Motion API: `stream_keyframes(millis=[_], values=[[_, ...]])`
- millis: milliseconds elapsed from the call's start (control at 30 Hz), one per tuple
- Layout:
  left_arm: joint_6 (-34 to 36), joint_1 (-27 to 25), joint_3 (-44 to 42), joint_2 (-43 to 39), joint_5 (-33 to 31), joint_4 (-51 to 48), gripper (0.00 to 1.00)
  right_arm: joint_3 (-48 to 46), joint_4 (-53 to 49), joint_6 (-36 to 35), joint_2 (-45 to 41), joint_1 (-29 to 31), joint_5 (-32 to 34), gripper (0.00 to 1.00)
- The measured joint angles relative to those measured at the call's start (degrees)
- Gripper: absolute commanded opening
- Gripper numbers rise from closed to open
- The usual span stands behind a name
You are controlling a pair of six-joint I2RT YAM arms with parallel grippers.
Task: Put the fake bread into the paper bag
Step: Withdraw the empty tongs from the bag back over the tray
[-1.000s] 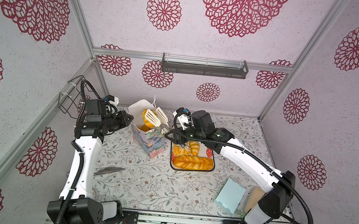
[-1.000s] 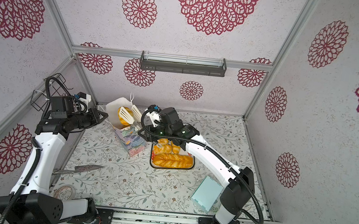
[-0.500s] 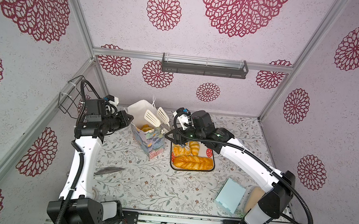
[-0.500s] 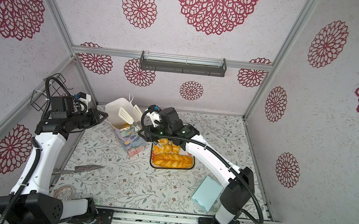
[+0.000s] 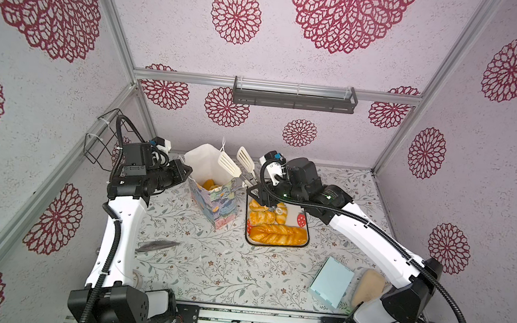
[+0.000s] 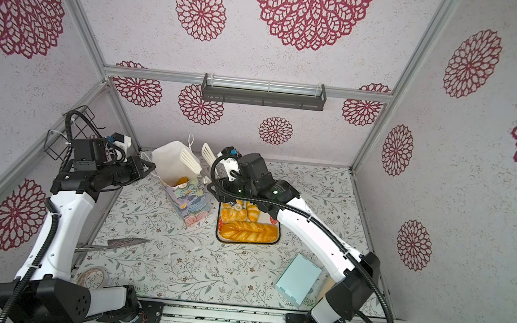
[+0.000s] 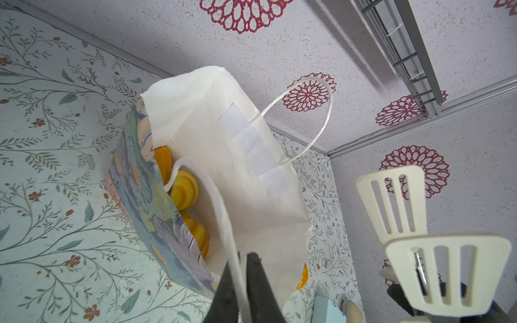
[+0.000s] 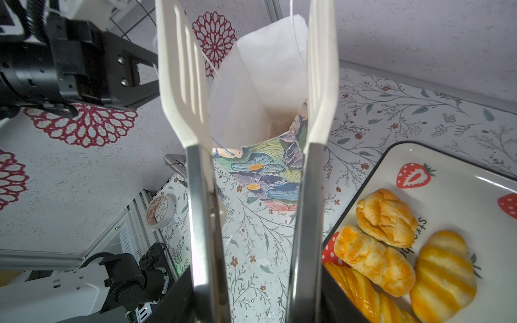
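The paper bag [image 5: 215, 197] [image 6: 190, 199] stands open left of the plate [image 5: 305, 220], flowers outside, white inside [image 7: 251, 181] [image 8: 263, 92]. My left gripper [image 5: 189, 170] [image 6: 153, 166] [image 7: 243, 256] is shut on the bag's near white cord handle at the rim. Pieces of fake bread [image 5: 209, 183] [image 6: 182, 180] [image 7: 183, 190] lie inside the bag. My right gripper [image 5: 256, 190] [image 8: 256, 290], part open, holds white slotted tongs [image 5: 234, 165] [image 6: 197, 158] [image 8: 184, 84], whose blades stand apart and empty above the bag's mouth. More fake bread, rolls [image 8: 375, 260] and a braided loaf [image 5: 277, 234] [image 6: 248, 231], lies on the plate.
A light blue flat box [image 5: 331, 285] and a pale beige piece [image 5: 368, 287] lie at the front right by the right arm's base. A grey trowel-like tool [image 5: 158, 245] and a tape roll [image 6: 92, 277] lie front left. A wire basket [image 5: 101, 136] hangs on the left wall.
A yellow piece of bread that sat between the tongs' blades above the bag has dropped into the bag. The blades have spread and are empty. The left arm has stayed still.
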Motion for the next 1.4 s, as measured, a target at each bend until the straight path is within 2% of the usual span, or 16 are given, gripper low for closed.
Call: stream_keyframes(millis=[633, 867, 1400], values=[[0.00, 0.00, 0.00, 0.00, -0.02, -0.22, 0.11, -15.98, -1.22, 2.16, -8.76, -11.54, 3.37, 0.53], [-0.02, 0.00, 0.00, 0.04, 0.02, -0.39, 0.11, -21.68, -3.23, 2.62, -11.28, -13.49, 5.55, 0.53], [-0.13, 0.00, 0.02, 0.76, 0.04, -0.37, 0.11, -27.19, -4.33, 2.99, -11.08, -15.65, 6.45, 0.52]])
